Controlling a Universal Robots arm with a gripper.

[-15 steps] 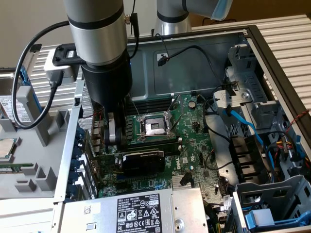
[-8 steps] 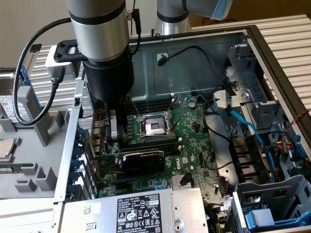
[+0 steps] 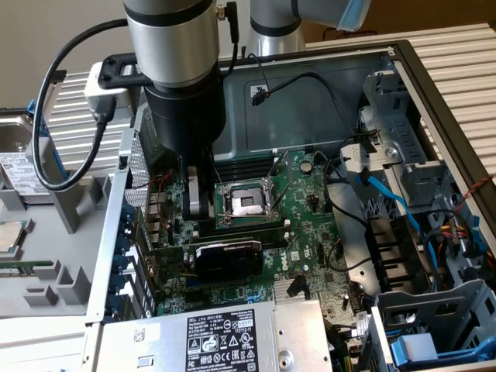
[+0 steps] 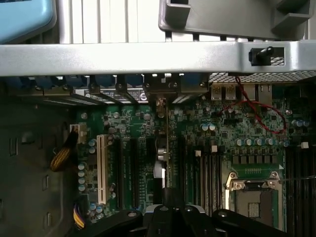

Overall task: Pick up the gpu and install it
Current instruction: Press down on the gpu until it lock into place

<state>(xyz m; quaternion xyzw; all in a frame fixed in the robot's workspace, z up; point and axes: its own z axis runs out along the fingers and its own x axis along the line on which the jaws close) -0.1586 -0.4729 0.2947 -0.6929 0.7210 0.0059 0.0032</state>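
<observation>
The open computer case point(image 3: 434, 85) was laid on its side. Within it the green motherboard point(image 3: 310, 209) was carried, and the gpu point(image 3: 226, 256) was seated upon that board.

In the exterior view, soft daylight-like light falls from above, brightest on the ribbed white panel point(image 3: 457, 58) at the exterior view's right and on the pale grey power supply lid point(image 3: 194, 333) in the foreground. The brushed metal arm point(image 3: 167, 39) carries long vertical highlights. The arm casts shade over the motherboard point(image 3: 310, 225) beneath it, and the case floor stays dim. The gpu point(image 3: 226, 260) shows a faint sheen on its black shroud. Edges look slightly soft throughout.

In the wrist view, the case's metal rail point(image 4: 148, 59) is bright, nearly washed out, while the board below sits in murky green gloom. The tool point(image 4: 173, 212), close to the lens, is dark and blurred.
</observation>
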